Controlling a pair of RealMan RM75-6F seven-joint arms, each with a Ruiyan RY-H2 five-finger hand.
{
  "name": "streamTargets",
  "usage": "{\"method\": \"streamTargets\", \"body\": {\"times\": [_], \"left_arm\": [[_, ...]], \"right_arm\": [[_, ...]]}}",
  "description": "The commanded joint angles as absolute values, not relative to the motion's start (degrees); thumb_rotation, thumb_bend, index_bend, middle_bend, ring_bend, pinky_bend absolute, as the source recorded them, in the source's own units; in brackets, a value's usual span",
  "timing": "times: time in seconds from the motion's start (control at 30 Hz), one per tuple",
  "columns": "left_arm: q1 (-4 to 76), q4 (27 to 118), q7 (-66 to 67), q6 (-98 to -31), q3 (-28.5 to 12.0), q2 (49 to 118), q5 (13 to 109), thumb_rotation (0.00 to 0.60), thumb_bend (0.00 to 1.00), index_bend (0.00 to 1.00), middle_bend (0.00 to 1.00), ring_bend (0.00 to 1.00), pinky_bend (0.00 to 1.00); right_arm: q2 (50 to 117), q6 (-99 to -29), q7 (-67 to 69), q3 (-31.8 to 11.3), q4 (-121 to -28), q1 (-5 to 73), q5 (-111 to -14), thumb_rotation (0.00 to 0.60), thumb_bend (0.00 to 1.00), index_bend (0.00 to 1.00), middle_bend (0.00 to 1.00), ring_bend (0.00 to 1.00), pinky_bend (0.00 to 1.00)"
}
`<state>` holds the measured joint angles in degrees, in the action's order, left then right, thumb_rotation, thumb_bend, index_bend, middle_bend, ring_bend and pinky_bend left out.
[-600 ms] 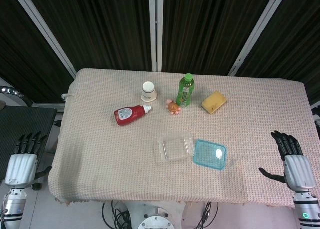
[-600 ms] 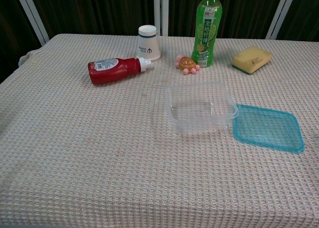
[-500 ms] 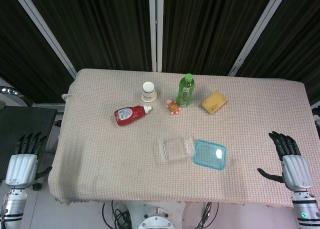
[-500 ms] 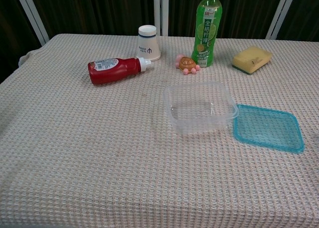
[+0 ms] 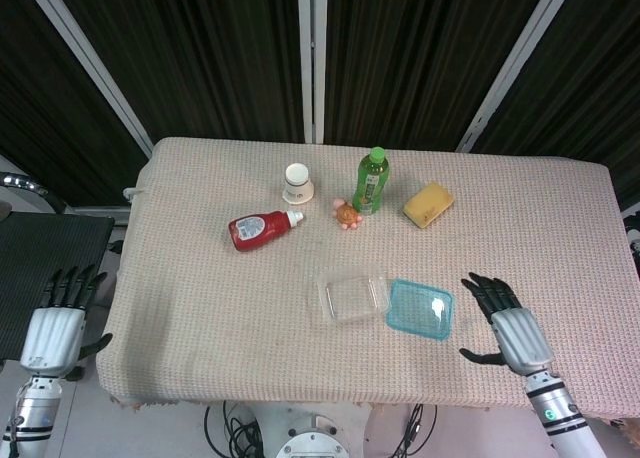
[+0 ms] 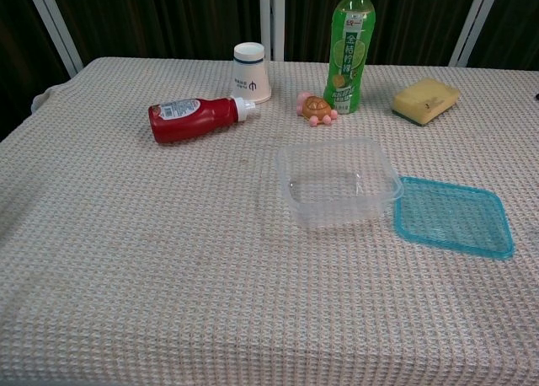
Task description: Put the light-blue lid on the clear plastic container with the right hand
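Observation:
The light-blue lid [image 5: 420,309] [image 6: 454,217] lies flat on the cloth, touching the right side of the clear plastic container [image 5: 352,294] [image 6: 338,182], which stands empty and uncovered. My right hand [image 5: 507,326] hovers over the table a short way right of the lid, fingers spread, holding nothing. My left hand [image 5: 57,323] hangs off the table's left edge, fingers spread and empty. Neither hand shows in the chest view.
At the back stand a white cup [image 5: 297,183], a green bottle [image 5: 371,181], a small turtle toy [image 5: 347,215] and a yellow sponge [image 5: 428,204]. A red ketchup bottle [image 5: 263,228] lies on its side left of centre. The table [image 5: 200,318] is covered in a beige waffle cloth.
My right hand has moved left from over the table's right part to over the table near the lid. The left hand shifted slightly. Lid and container have not moved.

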<state>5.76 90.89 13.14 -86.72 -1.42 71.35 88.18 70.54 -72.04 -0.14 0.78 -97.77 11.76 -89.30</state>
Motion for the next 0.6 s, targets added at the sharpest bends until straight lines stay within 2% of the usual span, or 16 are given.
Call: {"method": "streamTargets", "body": {"times": [0.03, 0.3, 0.6], "left_arm": [[5.7, 90.8, 12.9, -86.7, -1.4, 71.4, 88.1, 0.600, 0.06, 0.12, 0.05, 0.00, 0.00], [5.6, 89.6, 11.7, -86.4, -1.6, 71.9, 87.4, 0.600, 0.06, 0.12, 0.05, 0.00, 0.00], [5.4, 88.9, 10.9, -86.2, -1.5, 72.4, 87.0, 0.600, 0.06, 0.12, 0.05, 0.00, 0.00]], "right_arm": [[77.5, -65.6, -6.8, -1.1, -95.1, 16.0, -84.5, 0.600, 0.00, 0.00, 0.00, 0.00, 0.00], [83.5, -58.8, -8.8, -3.8, -89.3, 20.4, -78.4, 0.600, 0.00, 0.00, 0.00, 0.00, 0.00], [83.7, -54.3, -11.6, -5.3, -86.8, 23.5, -72.9, 0.600, 0.00, 0.00, 0.00, 0.00, 0.00]]}}
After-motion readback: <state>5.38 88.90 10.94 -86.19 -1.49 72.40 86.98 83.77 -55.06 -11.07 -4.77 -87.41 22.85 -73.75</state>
